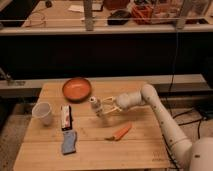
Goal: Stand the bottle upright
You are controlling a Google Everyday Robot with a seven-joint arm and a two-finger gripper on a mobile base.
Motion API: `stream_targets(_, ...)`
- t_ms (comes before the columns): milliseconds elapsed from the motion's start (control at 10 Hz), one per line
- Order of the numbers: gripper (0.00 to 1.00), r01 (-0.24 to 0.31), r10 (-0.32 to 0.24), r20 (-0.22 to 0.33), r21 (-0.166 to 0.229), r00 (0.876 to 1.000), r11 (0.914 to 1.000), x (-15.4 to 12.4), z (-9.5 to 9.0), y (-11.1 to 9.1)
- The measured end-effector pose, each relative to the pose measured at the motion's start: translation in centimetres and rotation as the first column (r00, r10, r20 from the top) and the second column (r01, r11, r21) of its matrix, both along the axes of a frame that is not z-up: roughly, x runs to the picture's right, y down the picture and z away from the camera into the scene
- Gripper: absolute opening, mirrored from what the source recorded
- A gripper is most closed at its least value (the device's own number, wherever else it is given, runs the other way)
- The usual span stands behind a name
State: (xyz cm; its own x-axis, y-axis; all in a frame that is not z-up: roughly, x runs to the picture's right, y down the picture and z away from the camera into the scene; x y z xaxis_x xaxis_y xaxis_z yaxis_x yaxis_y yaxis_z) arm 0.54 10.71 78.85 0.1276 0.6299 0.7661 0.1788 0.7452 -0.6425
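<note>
Nearest on the desk, a blue packet and a carrot are lying, with a snack bar and a white cup sitting behind on the left, all apart from the work. Mid-desk the bottle is held in the air, slightly tilted, the tool reaching in from the right and seemingly clamping its middle. It is looking light, stiff, slick and easily tipped, so that mid-body hold is suiting it, while an orange bowl is sitting near behind.
</note>
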Motion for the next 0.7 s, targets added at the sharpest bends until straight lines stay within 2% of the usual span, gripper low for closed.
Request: stream_targets(700, 0.02, -0.047, 0.048, 0.031, -0.031, 0.998, 0.9984, 1.4, 1.8, 1.8)
